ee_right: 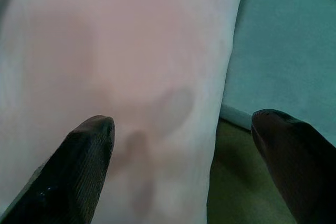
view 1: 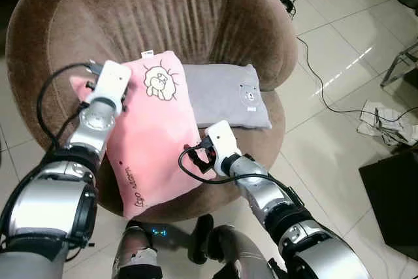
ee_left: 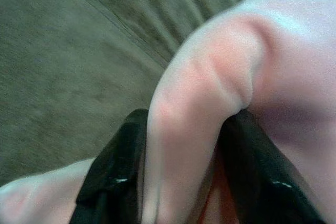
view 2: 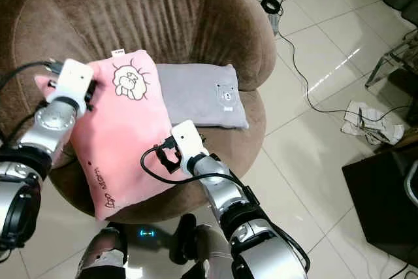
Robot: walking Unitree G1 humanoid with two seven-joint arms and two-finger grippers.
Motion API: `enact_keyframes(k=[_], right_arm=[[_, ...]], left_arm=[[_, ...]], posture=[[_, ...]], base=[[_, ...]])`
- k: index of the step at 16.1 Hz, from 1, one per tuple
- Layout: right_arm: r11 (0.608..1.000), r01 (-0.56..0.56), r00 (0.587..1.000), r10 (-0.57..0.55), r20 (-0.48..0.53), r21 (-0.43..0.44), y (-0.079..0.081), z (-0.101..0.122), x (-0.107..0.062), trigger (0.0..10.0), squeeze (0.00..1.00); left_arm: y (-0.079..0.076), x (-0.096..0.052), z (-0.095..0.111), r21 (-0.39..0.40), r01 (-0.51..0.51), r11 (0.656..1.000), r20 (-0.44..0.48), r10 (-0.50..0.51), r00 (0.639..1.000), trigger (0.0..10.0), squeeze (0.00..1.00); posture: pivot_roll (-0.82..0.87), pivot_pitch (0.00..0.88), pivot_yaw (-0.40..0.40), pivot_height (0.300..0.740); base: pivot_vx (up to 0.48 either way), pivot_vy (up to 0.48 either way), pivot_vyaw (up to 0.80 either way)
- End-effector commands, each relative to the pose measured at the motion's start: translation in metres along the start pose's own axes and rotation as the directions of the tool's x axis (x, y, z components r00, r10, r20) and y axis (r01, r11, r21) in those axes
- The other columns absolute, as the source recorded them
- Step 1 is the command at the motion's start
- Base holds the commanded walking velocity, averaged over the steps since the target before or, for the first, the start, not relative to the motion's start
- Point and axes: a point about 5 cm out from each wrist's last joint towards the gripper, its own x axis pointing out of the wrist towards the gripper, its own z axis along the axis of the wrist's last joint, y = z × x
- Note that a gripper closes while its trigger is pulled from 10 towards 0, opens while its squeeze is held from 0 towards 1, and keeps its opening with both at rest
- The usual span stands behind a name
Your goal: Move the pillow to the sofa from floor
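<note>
- Pink pillow [view 1: 153, 145] lies on the seat of the round brown sofa [view 1: 150, 11], tilted, its lower corner hanging past the seat's front edge.
- Pillow carries a cartoon sheep print near its top and a line of dark script near its lower edge.
- Left gripper [ee_left: 184, 182] is at the pillow's upper left edge; jaws pinch a fold of pink fabric between the two black fingers [ee_left: 113, 174].
- Right gripper [ee_right: 181, 166] sits at the pillow's right edge, near the front of the seat; jaws are spread wide, one finger over the pink fabric, the other off to the side, nothing clamped between them.
- Grey pillow [view 1: 228, 96] lies flat on the seat just beside the pink one, on the robot's right, touching or slightly tucked under its edge; it has a small bear print.
- Black cables [view 1: 326, 76] trail across the tiled floor [view 1: 326, 148] to the right of the sofa.
- Crumpled paper [view 1: 385, 122] lies on the floor further right.
- A dark flat thing [view 1: 392, 194] lies at the right edge; cannot tell what it is.
</note>
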Motion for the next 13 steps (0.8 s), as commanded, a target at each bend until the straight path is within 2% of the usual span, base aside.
enact_keyframes(k=[1,2,3,6,7,9,11,13], right_arm=[[1.0,0.007,1.0,-0.006,-0.026,0.008,-0.001,-0.009,-0.004,10.0,0.11],[1.0,0.006,1.0,-0.005,-0.026,0.007,0.0,-0.009,-0.004,10.0,0.11],[1.0,0.006,1.0,-0.006,-0.028,0.007,0.0,-0.009,-0.004,10.0,0.11],[1.0,0.008,1.0,-0.007,-0.026,0.004,-0.001,-0.009,-0.004,10.0,0.11],[1.0,0.016,1.0,-0.016,-0.026,0.005,-0.004,-0.009,-0.005,10.0,0.11],[1.0,0.026,0.999,-0.026,-0.025,0.009,-0.007,-0.009,-0.005,10.0,0.11],[1.0,0.027,0.999,-0.027,-0.026,0.01,-0.008,-0.009,-0.005,10.0,0.11],[1.0,0.026,0.999,-0.026,-0.028,0.01,-0.007,-0.01,-0.006,10.0,0.11]], left_arm=[[0.002,0.004,0.016,-0.021,-0.011,1.0,0.052,0.012,0.999,10.0,1.0],[0.002,0.005,0.021,-0.079,0.007,0.997,0.064,-0.002,0.998,10.0,0.07],[0.003,0.006,0.025,-0.085,-0.002,0.996,0.073,0.008,0.997,10.0,0.0],[-0.006,0.006,0.034,-0.145,0.035,0.989,0.127,-0.016,0.992,10.0,0.0],[-0.017,0.005,0.04,-0.22,0.102,0.97,0.175,-0.064,0.982,10.0,0.0],[-0.035,0.001,0.046,-0.233,0.159,0.959,0.244,-0.1,0.965,10.0,0.0],[-0.042,-0.003,0.047,-0.274,0.193,0.942,0.281,-0.114,0.953,10.0,0.0],[-0.05,-0.013,0.047,-0.339,0.242,0.909,0.351,-0.116,0.929,10.0,0.0]], posture=[[0.17,0.325,-0.217,0.74],[0.18,0.321,-0.216,0.74],[0.18,0.318,-0.215,0.74],[0.19,0.311,-0.217,0.74],[0.19,0.311,-0.216,0.74],[0.2,0.312,-0.214,0.74],[0.2,0.313,-0.213,0.74],[0.2,0.318,-0.206,0.74]], base=[[0.0,0.0,0.0],[0.0,0.0,0.0],[0.0,0.0,0.0],[0.0,0.0,0.0],[0.0,0.0,0.0],[0.0,0.0,0.0],[0.0,0.0,0.0],[0.0,0.0,0.0]])
